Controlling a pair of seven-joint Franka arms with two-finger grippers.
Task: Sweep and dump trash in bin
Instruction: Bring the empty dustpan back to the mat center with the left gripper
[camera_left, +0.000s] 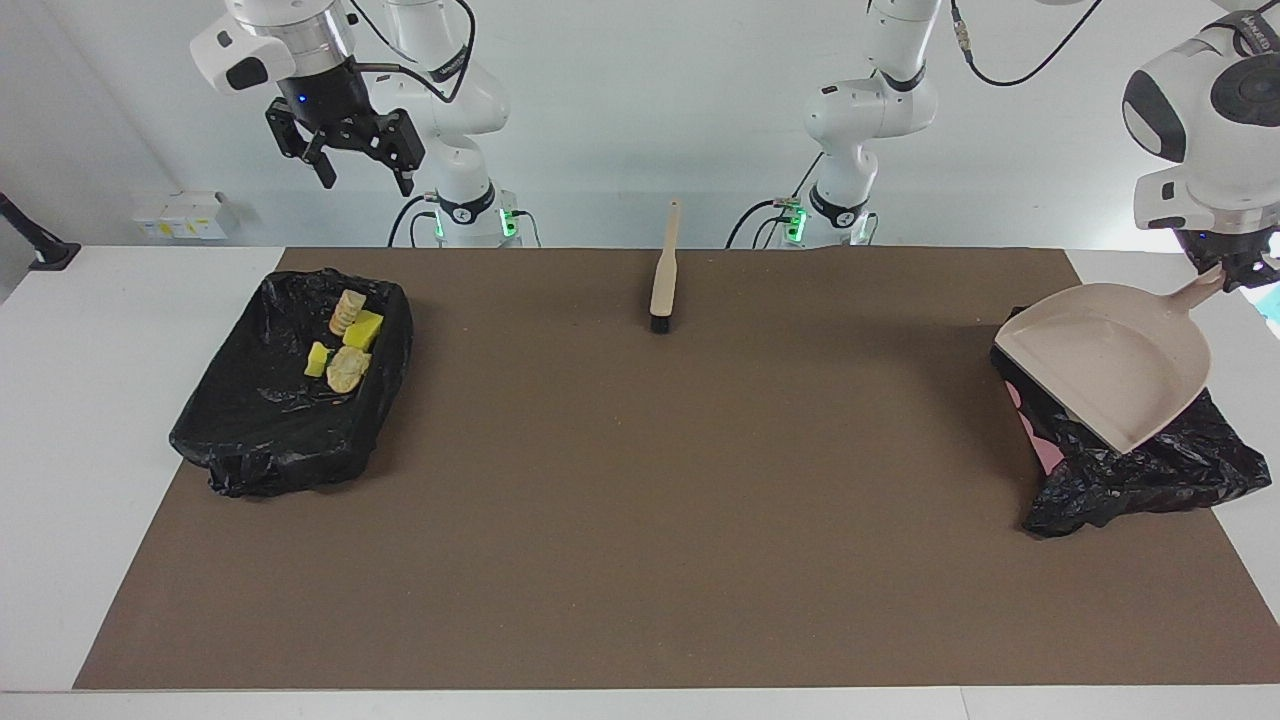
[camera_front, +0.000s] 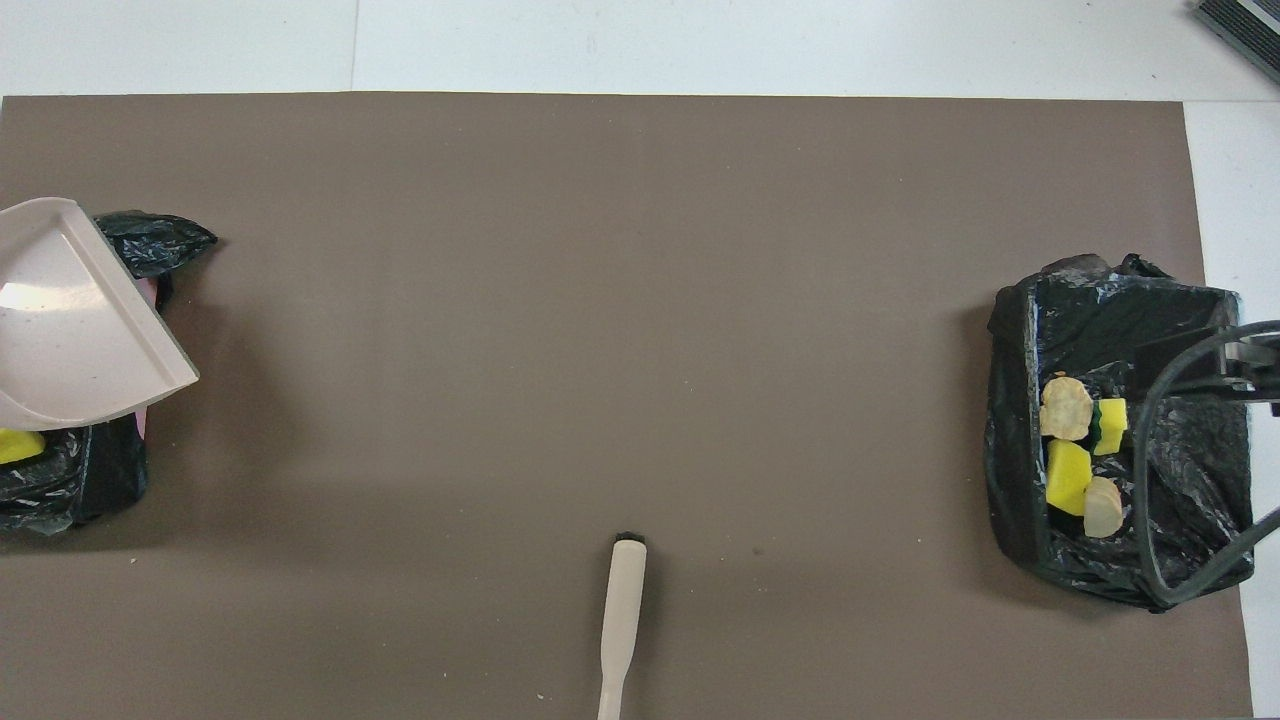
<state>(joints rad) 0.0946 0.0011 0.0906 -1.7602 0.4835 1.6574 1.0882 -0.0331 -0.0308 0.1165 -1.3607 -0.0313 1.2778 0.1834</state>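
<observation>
Here, seven light scraps of trash lie in two black-bagged bins: four, yellow sponge wedges and beige lumps (camera_left: 345, 340), at the right arm's end, the rest mostly hidden under the pale plastic dustpan (camera_left: 1110, 360). The left gripper (camera_left: 1235, 272) clamps its thin, stiff handle. The right gripper (camera_left: 352, 160) hangs high, fingers apart. A wooden brush (camera_left: 662, 275) lies near the robots.

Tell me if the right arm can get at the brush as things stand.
Probably yes: the right gripper hangs open and empty above the bin at its end, and the brush lies alone on the mat with nothing around it.
</observation>
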